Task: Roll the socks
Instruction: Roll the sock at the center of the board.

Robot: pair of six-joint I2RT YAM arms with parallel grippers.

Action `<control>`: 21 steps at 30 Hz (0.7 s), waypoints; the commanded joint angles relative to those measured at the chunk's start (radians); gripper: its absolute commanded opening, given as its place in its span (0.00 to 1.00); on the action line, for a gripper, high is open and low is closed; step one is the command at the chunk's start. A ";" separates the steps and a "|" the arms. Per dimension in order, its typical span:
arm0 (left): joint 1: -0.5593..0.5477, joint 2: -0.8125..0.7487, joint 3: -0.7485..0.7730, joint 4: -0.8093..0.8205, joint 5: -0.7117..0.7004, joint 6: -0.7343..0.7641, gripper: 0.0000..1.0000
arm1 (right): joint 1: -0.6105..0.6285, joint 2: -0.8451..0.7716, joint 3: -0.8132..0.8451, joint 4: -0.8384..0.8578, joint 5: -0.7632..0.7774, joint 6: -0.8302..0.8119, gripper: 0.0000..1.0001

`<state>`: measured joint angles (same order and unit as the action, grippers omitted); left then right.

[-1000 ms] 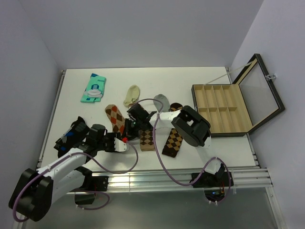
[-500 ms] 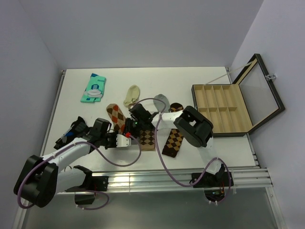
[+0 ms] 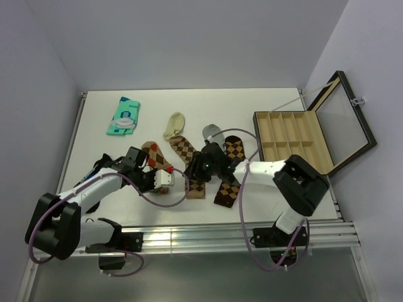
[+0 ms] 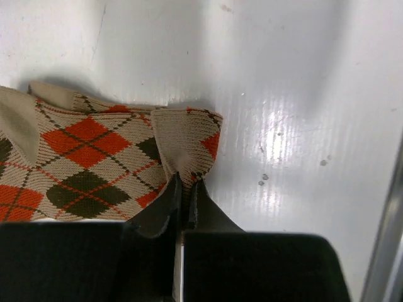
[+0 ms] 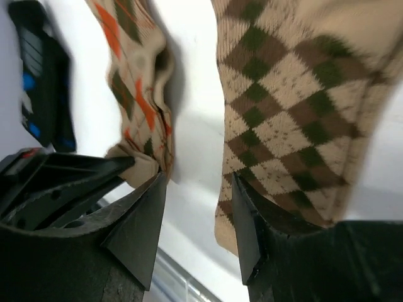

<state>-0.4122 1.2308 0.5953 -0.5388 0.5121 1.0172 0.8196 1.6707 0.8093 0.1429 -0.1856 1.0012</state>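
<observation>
Your left hand (image 4: 186, 184) is pressed together on a folded corner of the red-orange sock (image 4: 94, 151), pinching the knit right at its fingertips. Your right hand (image 5: 198, 181) stands half spread and holds nothing. Bare white desk (image 5: 195, 94) shows between its fingers, with the red-orange sock on one side and the tan sock (image 5: 289, 119) on the other. The dark brown sock (image 3: 227, 190) lies flat just beside that hand. The desk is glossy, the walls pale, the argyle a soft knit.

White table (image 3: 252, 100) — pale lilac walls (image 3: 189, 38) on three sides.
</observation>
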 commanded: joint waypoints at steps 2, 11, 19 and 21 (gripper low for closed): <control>0.044 0.082 0.142 -0.163 0.121 -0.011 0.00 | 0.012 -0.179 -0.120 0.177 0.233 -0.036 0.53; 0.156 0.430 0.403 -0.478 0.246 0.095 0.00 | 0.133 -0.381 -0.300 0.374 0.416 -0.298 0.49; 0.187 0.642 0.538 -0.642 0.272 0.127 0.00 | 0.234 -0.270 -0.309 0.635 0.252 -0.522 0.49; 0.196 0.682 0.577 -0.699 0.284 0.136 0.00 | 0.240 -0.201 -0.280 0.661 0.219 -0.556 0.50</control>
<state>-0.2279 1.8713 1.1229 -1.1080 0.7486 1.1099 1.0496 1.4048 0.4984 0.6666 0.0875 0.5526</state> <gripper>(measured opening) 0.043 0.497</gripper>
